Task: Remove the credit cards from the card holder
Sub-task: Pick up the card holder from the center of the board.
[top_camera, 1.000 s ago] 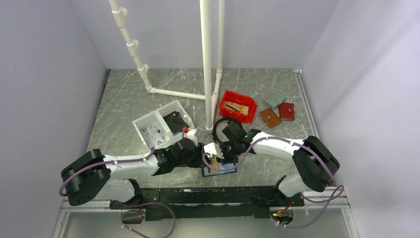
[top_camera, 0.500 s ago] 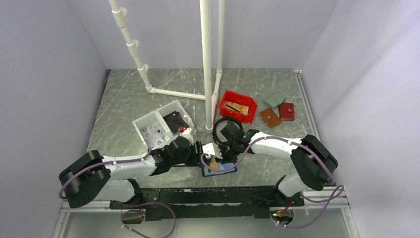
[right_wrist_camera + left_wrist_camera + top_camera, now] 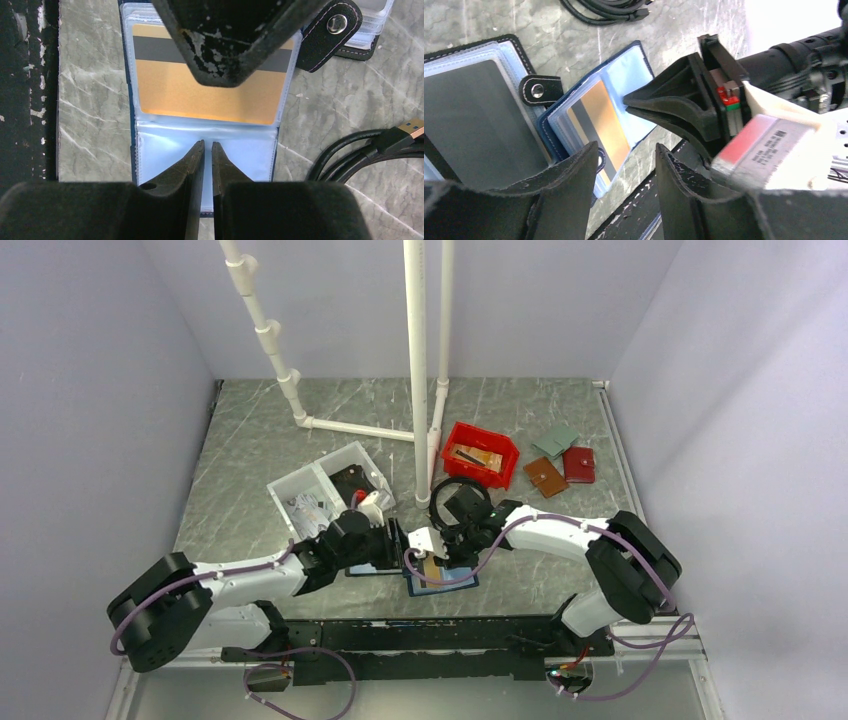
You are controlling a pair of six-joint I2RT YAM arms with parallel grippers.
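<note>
Navy card holder lies open near the bench's front edge, light-blue inside; a gold-orange, black-striped credit card sits in its clear sleeve; right hand, almost closed, touches the empty sleeve; left hand, half spread, hovers empty above.

Lab test cell; plain walls, PVC frame.

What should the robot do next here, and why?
Probably lower the left hand and pinch the gold-orange credit card: that hand hovers open above it, the card sits sleeved in the card holder, and the shut right hand steadies the other page.
</note>
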